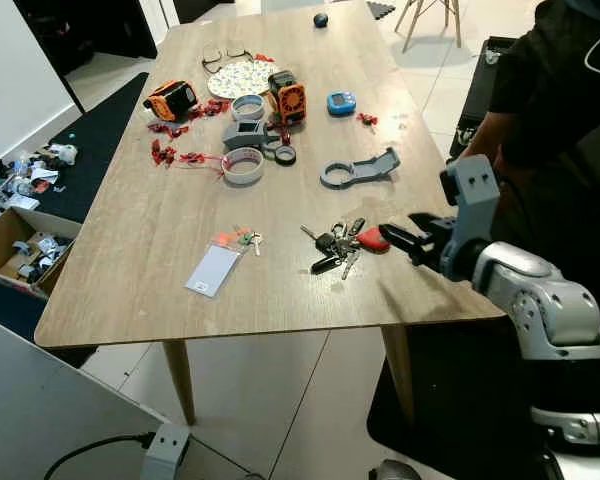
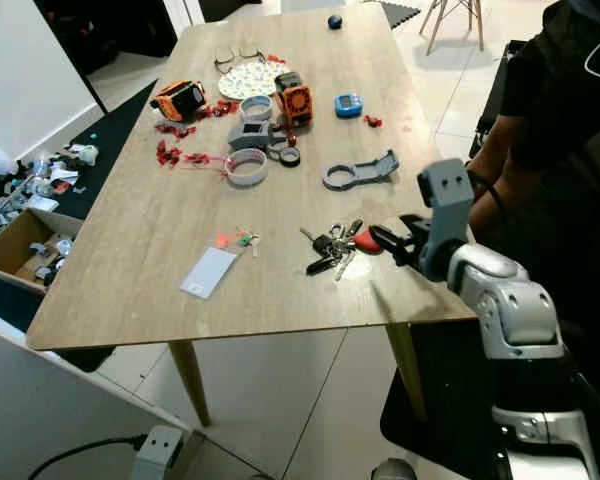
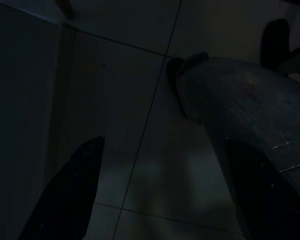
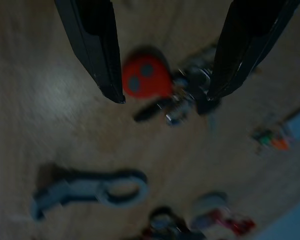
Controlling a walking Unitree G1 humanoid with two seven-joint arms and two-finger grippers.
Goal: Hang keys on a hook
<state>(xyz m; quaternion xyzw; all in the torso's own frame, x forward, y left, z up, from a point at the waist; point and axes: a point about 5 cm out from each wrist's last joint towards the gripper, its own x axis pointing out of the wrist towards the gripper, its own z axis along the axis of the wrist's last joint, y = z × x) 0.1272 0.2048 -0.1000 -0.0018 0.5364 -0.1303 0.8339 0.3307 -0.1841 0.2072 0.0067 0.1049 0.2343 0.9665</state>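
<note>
A bunch of keys (image 1: pixel 335 246) with a round red fob (image 1: pixel 372 240) lies on the wooden table (image 1: pixel 160 220), close to its right front edge. My right gripper (image 1: pixel 392 238) reaches in from the right a little above the table, open. In the right wrist view the red fob (image 4: pixel 145 80) lies between its two black fingers (image 4: pixel 97 50), and the keys (image 4: pixel 190 95) fan out beyond it. Nothing is gripped. A grey hook-shaped piece (image 1: pixel 358 170) lies flat farther up the table. My left gripper (image 3: pixel 165 200) hangs idle and open over light floor tiles.
A person in black (image 1: pixel 550 100) stands at the table's right side, close behind my right arm. A small key with coloured tags and a white card (image 1: pixel 215 270) lie left of the bunch. Tape rolls (image 1: pixel 243 166), orange devices (image 1: pixel 288 98) and clutter fill the far half. A cardboard box (image 1: pixel 15 250) sits on the floor, left.
</note>
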